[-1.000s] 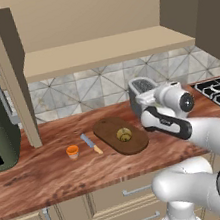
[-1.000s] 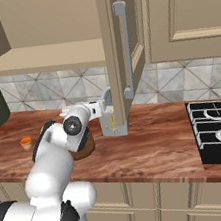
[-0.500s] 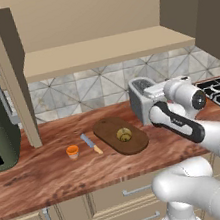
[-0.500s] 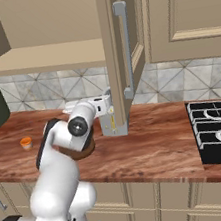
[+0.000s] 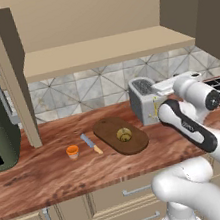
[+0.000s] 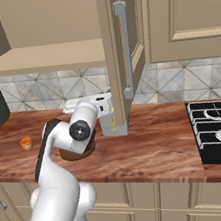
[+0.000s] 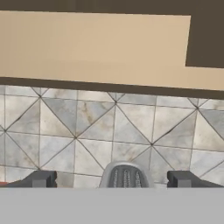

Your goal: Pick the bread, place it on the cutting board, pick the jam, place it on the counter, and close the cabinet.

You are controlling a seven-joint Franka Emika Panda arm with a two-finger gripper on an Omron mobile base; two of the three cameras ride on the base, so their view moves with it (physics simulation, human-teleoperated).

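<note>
Bread (image 5: 124,134) sits on the cutting board (image 5: 121,135), jam (image 5: 72,151) on the table (image 5: 52,175) left of the board, so you're on closing the cabinet (image 6: 123,49): swing the empty, open gripper (image 7: 112,178) from in front of the toaster (image 5: 143,100) to its door.

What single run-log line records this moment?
bread on cutting board | jam on counter | cabinet open | end effector open, empty

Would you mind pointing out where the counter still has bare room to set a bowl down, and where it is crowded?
The counter is bare in front of the jam and cutting board, and between the toaster and the stove. It is crowded mid-counter: jam, knife and board with the bread sit close, and the toaster has the gripper in front of it.
</note>
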